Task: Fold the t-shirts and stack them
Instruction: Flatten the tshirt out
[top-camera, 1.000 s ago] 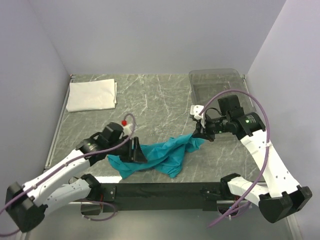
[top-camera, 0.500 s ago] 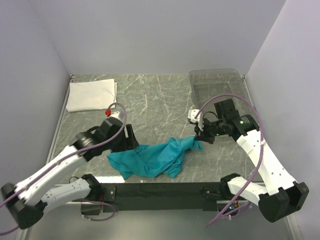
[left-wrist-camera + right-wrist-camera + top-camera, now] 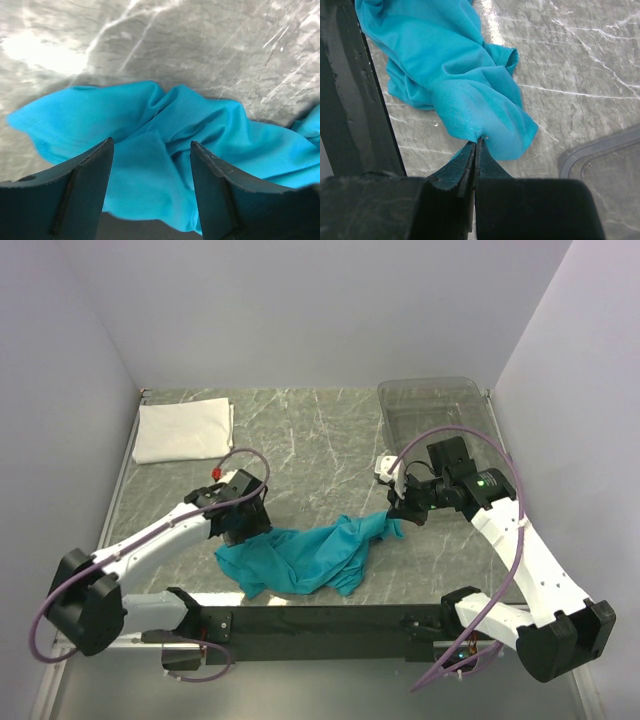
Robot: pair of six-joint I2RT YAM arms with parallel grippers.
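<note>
The teal-blue t-shirt (image 3: pixel 305 557) lies crumpled on the grey marble table near the front edge. It also fills the left wrist view (image 3: pixel 150 135) and shows in the right wrist view (image 3: pixel 450 65). My right gripper (image 3: pixel 398 510) is shut on the shirt's right end (image 3: pixel 479 138), pinching a fold of cloth. My left gripper (image 3: pixel 248 530) is open, its fingers (image 3: pixel 82 185) just above the shirt's left part, with nothing between them. The white t-shirt (image 3: pixel 184 430) lies folded at the far left corner.
A clear plastic bin (image 3: pixel 435 410) stands at the back right; its rim shows in the right wrist view (image 3: pixel 600 155). A black bar (image 3: pixel 320 620) runs along the table's front edge. Walls close the table on three sides.
My left gripper has swung from further right over the shirt to point down over its left part. My right gripper has stayed shut on the right end and lowered it slightly.
</note>
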